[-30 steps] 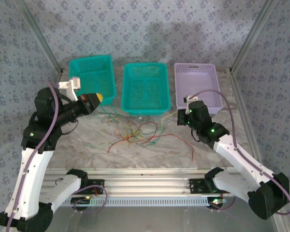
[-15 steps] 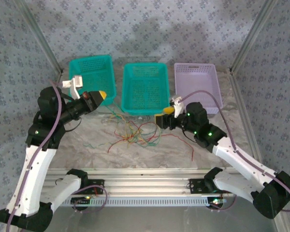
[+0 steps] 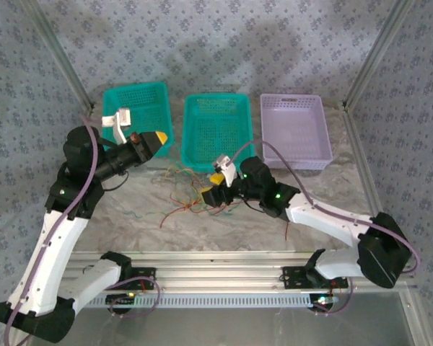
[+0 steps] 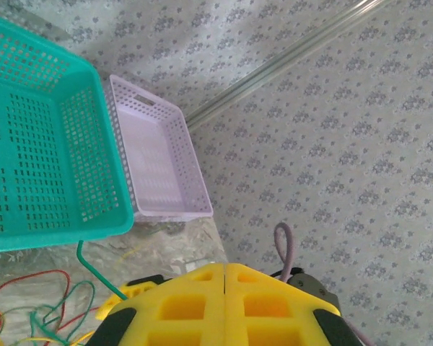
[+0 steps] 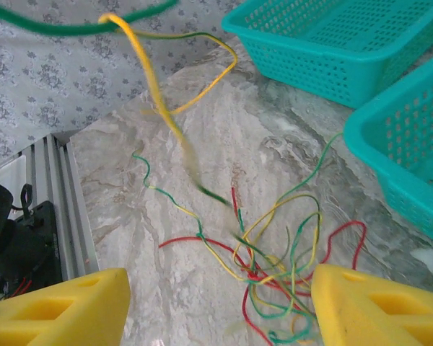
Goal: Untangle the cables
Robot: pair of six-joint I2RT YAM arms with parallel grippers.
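At the tabletop (image 3: 130,216) centre, the cables (image 3: 202,198) lie tangled. The right end effector (image 5: 220,303) hovers over the knot, jaws spread, ready to select a strand. The left end effector (image 4: 224,288) is closed. A green strand (image 4: 94,268) leads to it, probably kept taut for separation.

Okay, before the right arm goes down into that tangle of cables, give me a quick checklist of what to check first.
1. Right gripper open: ok.
2. Right gripper above the cable tangle: ok.
3. Left gripper shut, with the green cable running up into it: ok.
4. Lifted yellow cable free of the tangle: not ok, it runs down into it.
5. One single cable lined up between the right gripper's fingers: not ok, there are several.
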